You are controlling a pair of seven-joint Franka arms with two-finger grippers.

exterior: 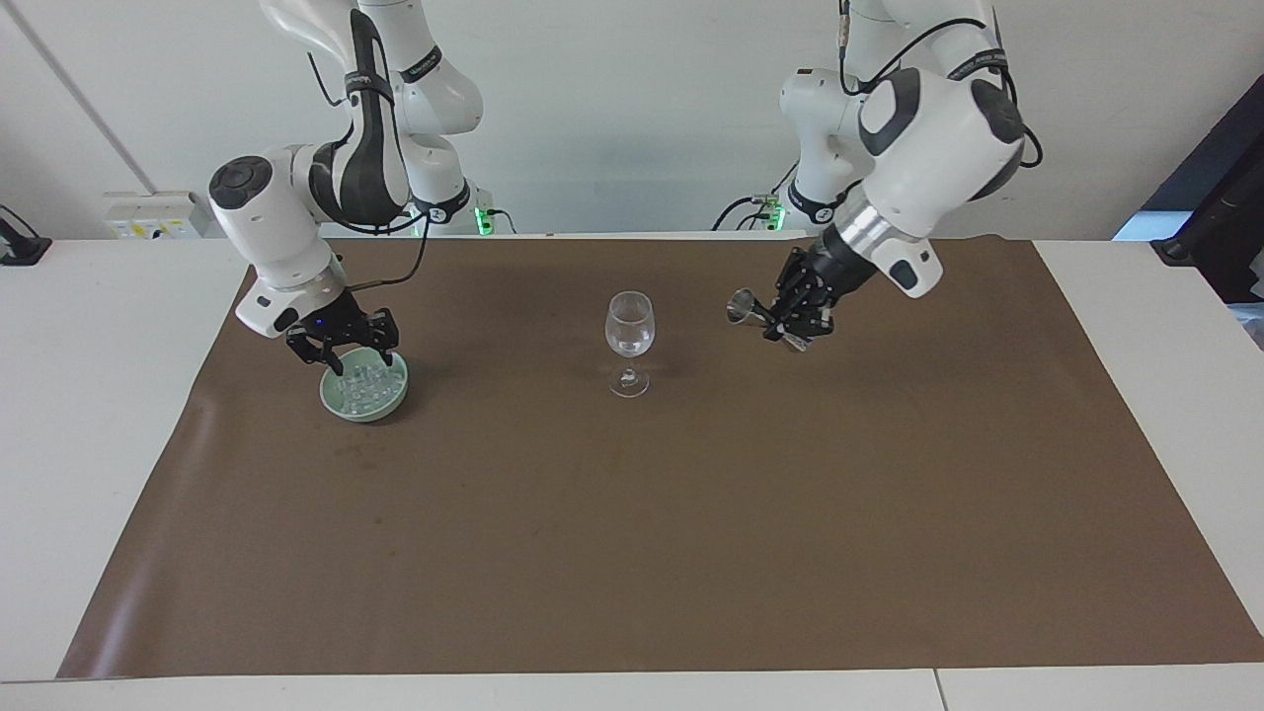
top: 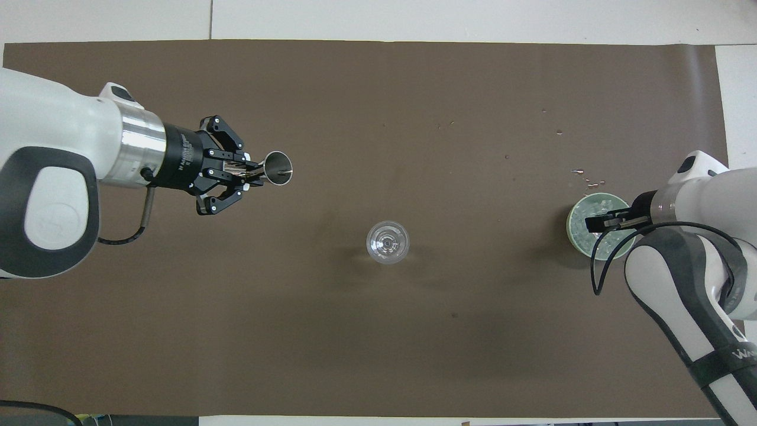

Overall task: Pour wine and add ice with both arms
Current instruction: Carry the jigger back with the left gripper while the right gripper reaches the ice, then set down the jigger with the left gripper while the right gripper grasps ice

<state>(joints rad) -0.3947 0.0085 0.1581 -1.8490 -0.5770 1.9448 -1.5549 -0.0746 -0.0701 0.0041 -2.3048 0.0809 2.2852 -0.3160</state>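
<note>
jaws of the left gripper (top: 248, 172) are clenched on the waist of the jigger (top: 278, 168). the right gripper (exterior: 360, 355) is open.

take the overhead view as a clock face, the glass (exterior: 629, 331) at its centre and twelve pointing away from the robots. the jigger hangs over bare mat (exterior: 691, 543) toward ten o'clock, tipped on its side with its mouth facing the glass, well apart from it. the bowl (exterior: 360, 407) stands at three o'clock, toward the right arm's end of the table. the ice (exterior: 367, 383) is heaped in it, and the right gripper is still above the heap, over the rim. a few small bits or drops (top: 585, 177) lie on the mat at twelve o'clock of the bowl.

my reading: pouring looks done and picking up ice is the step in hand.

what could go wrong:
- a cube is small, hard and slick. a grip that lands off its centre would likely squirt it out onto the mat.
- the bowl looks light. a sideways push from the gripper could slide or tip it.
- the glass is tall on a thin stem. a low pass at its rim could knock it over.
- a cube let go from too high may bounce off the rim or splash.
- the tipped jigger could drip onto the mat if anything remains inside.
</note>
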